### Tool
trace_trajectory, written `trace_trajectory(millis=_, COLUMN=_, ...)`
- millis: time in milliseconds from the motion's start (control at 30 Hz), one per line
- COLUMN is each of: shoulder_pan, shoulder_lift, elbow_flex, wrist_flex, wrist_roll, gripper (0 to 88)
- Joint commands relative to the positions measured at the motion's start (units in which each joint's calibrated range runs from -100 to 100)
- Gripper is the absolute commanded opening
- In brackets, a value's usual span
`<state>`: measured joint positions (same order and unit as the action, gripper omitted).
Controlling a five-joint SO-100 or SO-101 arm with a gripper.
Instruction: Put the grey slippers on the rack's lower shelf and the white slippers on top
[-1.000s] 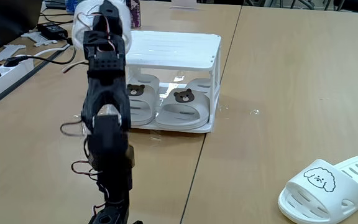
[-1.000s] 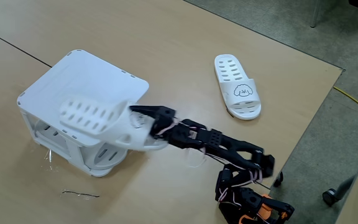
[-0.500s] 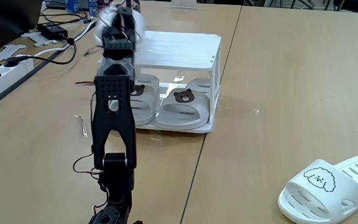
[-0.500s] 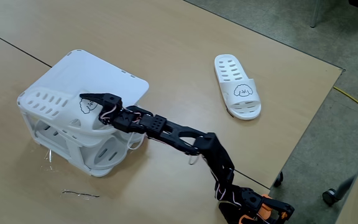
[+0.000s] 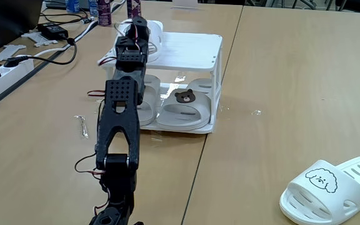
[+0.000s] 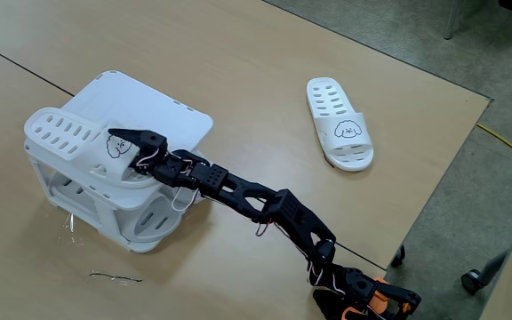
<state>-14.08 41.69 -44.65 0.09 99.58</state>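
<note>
A white slipper (image 6: 65, 140) with a dog face lies on the left part of the white rack's slatted top (image 6: 154, 102). My gripper (image 6: 124, 145) is opening at its strap, with the arm stretched out low over the table. In the other fixed view the gripper (image 5: 140, 29) is at the top's left end (image 5: 186, 47), hiding most of that slipper (image 5: 155, 32). Both grey slippers (image 5: 184, 105) with bear badges sit side by side on the lower shelf (image 5: 189, 129); the arm hides part of the left one (image 5: 144, 111). Another white slipper (image 5: 333, 187) (image 6: 340, 123) lies on the table, far from the rack.
A power strip (image 5: 2, 67) and cables lie at the table's left side, with bottles (image 5: 102, 9) behind the rack. A bent wire (image 5: 80, 125) (image 6: 114, 277) lies on the table by the arm. The table's edge (image 6: 434, 204) runs close to the arm's base.
The arm has stretched forward and carried the white slipper from above the rack down onto the rack's top, at the left end. The other slipper has stayed put.
</note>
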Motion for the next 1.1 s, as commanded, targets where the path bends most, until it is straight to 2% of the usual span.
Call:
trace_trajectory(millis=0, shoulder_pan=-0.06, shoulder_lift=-17.58, elbow_flex=13.03, wrist_flex=-0.6, wrist_roll=0.42, gripper=32.4)
trace_trajectory(millis=267, shoulder_pan=0.35, shoulder_lift=-40.13, elbow_flex=40.46, wrist_flex=-0.69, wrist_roll=0.42, gripper=32.4)
trace_trajectory(millis=367, shoulder_pan=3.56, shoulder_lift=-51.75, elbow_flex=54.17, wrist_flex=-0.69, wrist_roll=0.42, gripper=31.6)
trace_trajectory(millis=433, shoulder_pan=7.91, shoulder_lift=-61.93, elbow_flex=65.45, wrist_flex=-0.78, wrist_roll=0.42, gripper=23.4)
trace_trajectory(millis=500, shoulder_pan=13.1, shoulder_lift=-74.38, elbow_flex=78.62, wrist_flex=-0.86, wrist_roll=0.42, gripper=8.7)
trace_trajectory(millis=567, shoulder_pan=16.55, shoulder_lift=-82.29, elbow_flex=89.71, wrist_flex=-2.59, wrist_roll=0.42, gripper=0.6)
trace_trajectory(millis=833, shoulder_pan=20.5, shoulder_lift=-81.61, elbow_flex=143.3, wrist_flex=-54.44, wrist_roll=0.42, gripper=0.7)
trace_trajectory(millis=967, shoulder_pan=25.76, shoulder_lift=-64.79, elbow_flex=143.12, wrist_flex=-66.95, wrist_roll=0.42, gripper=0.7)
trace_trajectory(millis=1067, shoulder_pan=36.45, shoulder_lift=-47.2, elbow_flex=143.12, wrist_flex=-76.88, wrist_roll=0.42, gripper=0.7)
